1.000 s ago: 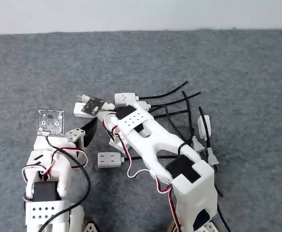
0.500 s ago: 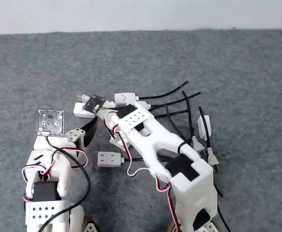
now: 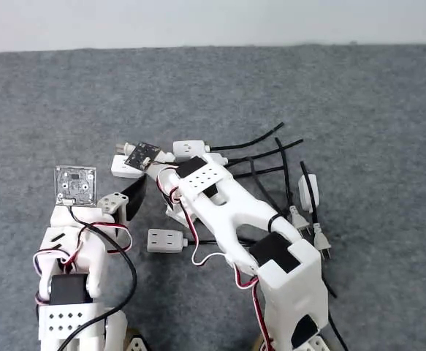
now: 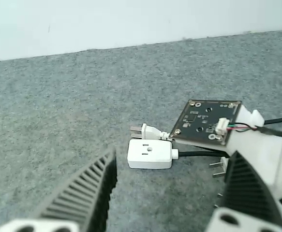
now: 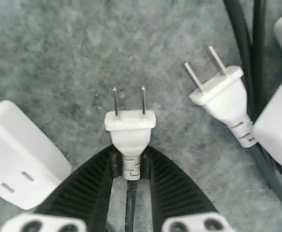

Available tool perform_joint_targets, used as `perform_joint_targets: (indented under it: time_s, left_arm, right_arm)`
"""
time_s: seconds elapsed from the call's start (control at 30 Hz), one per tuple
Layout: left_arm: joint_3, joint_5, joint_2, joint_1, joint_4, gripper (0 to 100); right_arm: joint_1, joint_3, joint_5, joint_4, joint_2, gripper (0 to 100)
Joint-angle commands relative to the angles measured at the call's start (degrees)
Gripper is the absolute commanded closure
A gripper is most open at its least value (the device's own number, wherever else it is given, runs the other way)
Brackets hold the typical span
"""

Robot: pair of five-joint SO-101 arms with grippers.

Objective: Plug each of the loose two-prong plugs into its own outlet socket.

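Stock on grey felt-covered desk (image 3: 344, 110): right gripper (image 5: 130, 155), fingers clenched on the neck of a white two-prong plug (image 5: 130, 126), prongs free, just beside a white rectangular outlet socket (image 5: 20, 152). Left gripper (image 4: 171, 162), fingers spread, grasping nothing. Second white plug (image 5: 224, 99) loose nearby. No plug seen seated; judged early, every insertion outstanding.
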Motion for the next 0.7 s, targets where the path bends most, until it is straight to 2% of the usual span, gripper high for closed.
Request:
perform_joint_targets:
  time_s: [0.0, 0.37, 0.57, 0.67]
  left_arm:
    - [-2.07, 0.53, -0.09, -0.35, -1.67, 65]
    - [-2.07, 0.53, -0.09, -0.26, -1.67, 65]
    - [-1.98, 0.53, 0.18, -0.26, -2.2, 65]
    - [-0.04, 0.09, 0.09, -0.18, -5.01, 65]
  right_arm:
    - [0.66, -0.7, -1.49, 1.63, -4.62, 99.0]
    - [2.15, -0.7, -1.85, 8.13, -15.34, 99.0]
    - [1.01, -0.7, -1.93, 12.0, -21.23, 99.0]
    - [-0.84, -0.7, -1.93, 14.2, -24.57, 99.0]
